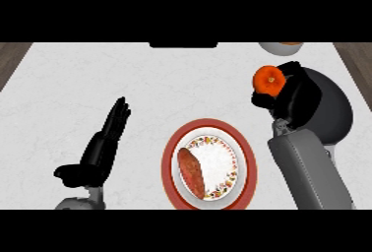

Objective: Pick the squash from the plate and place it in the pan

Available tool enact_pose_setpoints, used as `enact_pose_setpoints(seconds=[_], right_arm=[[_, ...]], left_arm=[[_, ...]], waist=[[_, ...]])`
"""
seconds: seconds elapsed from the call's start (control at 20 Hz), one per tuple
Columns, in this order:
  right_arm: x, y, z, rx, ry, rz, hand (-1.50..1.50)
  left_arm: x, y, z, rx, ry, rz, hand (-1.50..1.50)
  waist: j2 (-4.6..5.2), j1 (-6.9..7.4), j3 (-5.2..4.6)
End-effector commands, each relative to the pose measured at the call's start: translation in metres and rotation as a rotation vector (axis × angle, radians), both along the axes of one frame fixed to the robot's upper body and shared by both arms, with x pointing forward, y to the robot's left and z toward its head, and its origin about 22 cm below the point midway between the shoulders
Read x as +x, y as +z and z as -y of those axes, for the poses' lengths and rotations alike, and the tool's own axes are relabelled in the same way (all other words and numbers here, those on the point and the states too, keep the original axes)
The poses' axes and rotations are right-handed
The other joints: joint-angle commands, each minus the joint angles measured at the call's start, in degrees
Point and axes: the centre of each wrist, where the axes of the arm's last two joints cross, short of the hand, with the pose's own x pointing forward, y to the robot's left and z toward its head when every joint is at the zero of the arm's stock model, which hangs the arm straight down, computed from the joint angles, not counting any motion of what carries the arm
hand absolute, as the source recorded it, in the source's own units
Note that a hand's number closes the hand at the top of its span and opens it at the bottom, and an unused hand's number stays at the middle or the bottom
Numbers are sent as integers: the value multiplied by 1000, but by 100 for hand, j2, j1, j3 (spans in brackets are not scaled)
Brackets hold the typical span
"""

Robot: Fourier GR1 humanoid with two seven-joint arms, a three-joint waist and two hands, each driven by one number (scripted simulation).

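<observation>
The right hand has its black fingers curled round the squash — a small, round, orange thing with a paler dimple at its middle — and holds it over the far-left rim of the pan, close to the counter's right edge. I judge the squash is carried there because the pan is where it must go: it is already off the plate and seems not yet set down, though whether it touches the pan's rim I cannot tell, since the hand and forearm cover much of the pan. The next move, I would say, calls for bringing it a little further right, over the pan's middle, before the fingers let go; released at the rim, a round thing could roll out.

The pan is dark grey, smooth and round, with a matt look. The plate lies near the counter's front edge, about midway along it; it has a red rim and a white centre ringed with small leaf-like marks. On its left half lies a long, reddish-brown vegetable, rough-skinned and tapering — no part of the task.

The left hand rests near the front-left of the counter, fingers straight and pressed together, holding nothing. A bowl shows in part at the back edge, right of centre. The counter is pale and faintly mottled, like stone.
</observation>
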Motion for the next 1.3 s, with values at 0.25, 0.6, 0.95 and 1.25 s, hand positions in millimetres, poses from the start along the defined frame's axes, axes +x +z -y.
enact_pose_setpoints(seconds=[0.25,0.6,0.95,1.25], right_arm=[[18,-23,105,-114,-197,168,150],[35,-18,169,-74,-226,204,150],[28,-54,190,116,-181,-217,-150],[29,-68,187,302,-11,-237,-150]], left_arm=[[-9,-6,-11,15,2,-9,0],[10,-5,5,11,-22,-4,0],[4,6,1,2,-29,18,0],[4,8,8,-4,-61,21,0]], waist=[[21,63,5],[44,88,8],[93,237,13],[128,306,32]])
